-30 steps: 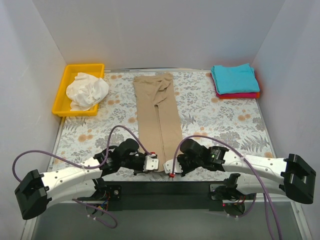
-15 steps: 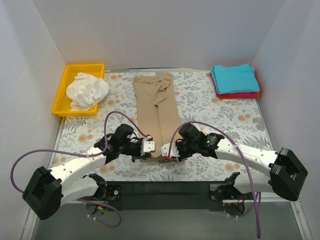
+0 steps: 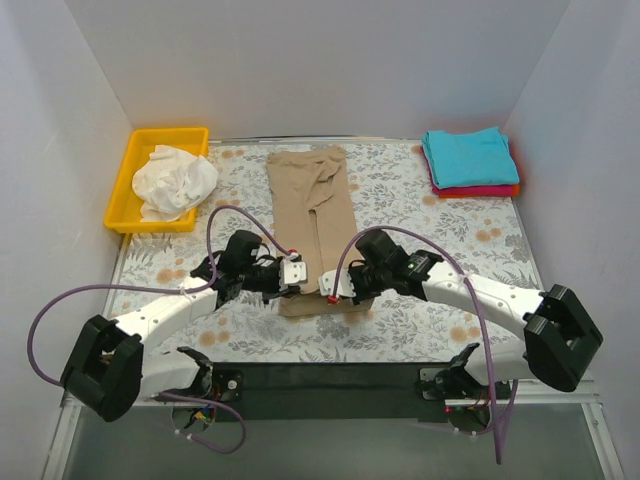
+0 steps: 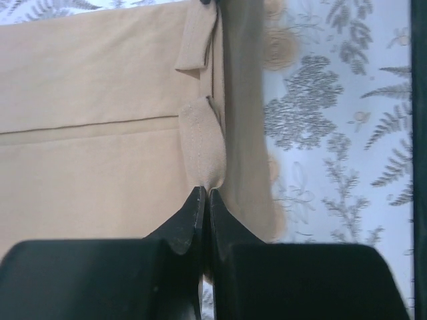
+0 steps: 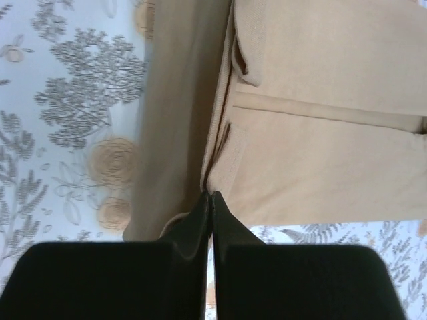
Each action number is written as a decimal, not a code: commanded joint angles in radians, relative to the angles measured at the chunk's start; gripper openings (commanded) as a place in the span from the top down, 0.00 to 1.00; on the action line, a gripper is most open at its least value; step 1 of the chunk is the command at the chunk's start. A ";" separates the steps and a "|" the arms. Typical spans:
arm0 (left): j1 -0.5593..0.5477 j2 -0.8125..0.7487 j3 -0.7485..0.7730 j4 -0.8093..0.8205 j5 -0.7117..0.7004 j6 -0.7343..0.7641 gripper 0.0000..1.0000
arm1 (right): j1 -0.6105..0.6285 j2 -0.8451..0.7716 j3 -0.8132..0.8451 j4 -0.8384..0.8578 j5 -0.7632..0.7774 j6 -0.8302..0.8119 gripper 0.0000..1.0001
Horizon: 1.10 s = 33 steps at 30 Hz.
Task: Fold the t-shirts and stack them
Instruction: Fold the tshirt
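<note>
From above, the tan t-shirt [image 3: 315, 215] lies as a long narrow strip down the middle of the printed cloth [image 3: 420, 230]. My left gripper [image 3: 297, 277] and right gripper [image 3: 327, 285] sit close together at its near end. My own wrists cover the cloth there, so that view does not show the hold.

The wrist cameras do. My left gripper [image 4: 203, 197] has its fingers pressed together on a small raised fold of the tan hem. My right gripper [image 5: 210, 200] is likewise clamped tight on the tan edge, with layered seams beyond the tips and fern print to the side.

Only the top view shows the rest. A crumpled white t-shirt [image 3: 175, 180] sits in the yellow tray [image 3: 135, 165] at far left. A folded teal t-shirt [image 3: 468, 157] lies on a red-pink t-shirt [image 3: 480, 190] at far right, well apart from my arms.
</note>
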State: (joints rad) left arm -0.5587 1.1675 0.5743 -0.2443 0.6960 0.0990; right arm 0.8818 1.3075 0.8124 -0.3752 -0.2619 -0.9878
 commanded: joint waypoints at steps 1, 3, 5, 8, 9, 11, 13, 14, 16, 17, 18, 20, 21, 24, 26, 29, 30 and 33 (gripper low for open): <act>0.057 0.046 0.071 0.043 0.028 0.080 1.00 | -0.055 0.050 0.083 0.018 -0.007 -0.066 0.99; 0.086 0.089 0.091 0.062 0.030 0.090 1.00 | -0.075 0.076 0.128 0.024 -0.016 -0.097 0.99; 0.109 0.116 0.122 0.086 0.040 0.108 1.00 | -0.104 0.122 0.160 0.028 -0.031 -0.124 0.99; 0.152 0.188 0.172 0.112 0.053 0.129 1.00 | -0.142 0.186 0.217 0.039 -0.043 -0.153 0.99; 0.173 0.208 0.186 0.114 0.057 0.146 1.00 | -0.153 0.203 0.237 0.044 -0.052 -0.169 0.99; 0.193 0.271 0.238 0.125 0.071 0.159 1.00 | -0.181 0.259 0.287 0.045 -0.062 -0.183 0.99; 0.224 0.317 0.275 0.129 0.088 0.177 1.00 | -0.205 0.314 0.320 0.050 -0.069 -0.206 0.99; 0.232 0.355 0.289 0.138 0.094 0.183 1.00 | -0.214 0.332 0.361 0.048 -0.074 -0.210 0.99; 0.258 0.400 0.332 0.157 0.103 0.197 1.00 | -0.237 0.389 0.402 0.050 -0.085 -0.222 0.99; 0.270 0.440 0.346 0.164 0.105 0.197 1.00 | -0.245 0.407 0.437 0.050 -0.086 -0.224 0.99; 0.278 0.457 0.369 0.171 0.108 0.194 1.00 | -0.259 0.445 0.459 0.048 -0.088 -0.227 0.99; 0.292 0.506 0.390 0.183 0.112 0.197 1.00 | -0.271 0.481 0.493 0.050 -0.091 -0.239 0.99; 0.301 0.518 0.398 0.191 0.112 0.200 1.00 | -0.280 0.513 0.526 0.050 -0.095 -0.245 0.99; 0.321 0.567 0.433 0.204 0.114 0.215 1.00 | -0.297 0.576 0.592 0.050 -0.102 -0.253 0.99; 0.330 0.590 0.467 0.209 0.111 0.222 1.00 | -0.302 0.601 0.617 0.051 -0.105 -0.259 0.99; 0.336 0.636 0.507 0.209 0.109 0.225 1.00 | -0.313 0.641 0.648 0.058 -0.105 -0.262 0.99; 0.338 0.646 0.510 0.209 0.109 0.231 1.00 | -0.314 0.656 0.654 0.061 -0.103 -0.265 0.99; 0.338 0.679 0.529 0.211 0.105 0.246 1.00 | -0.320 0.677 0.668 0.067 -0.105 -0.267 0.99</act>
State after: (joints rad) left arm -0.2310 1.8404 1.0657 -0.0479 0.7979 0.3058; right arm 0.5751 1.9709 1.4345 -0.3191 -0.3641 -1.2140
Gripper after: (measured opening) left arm 0.024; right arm 0.020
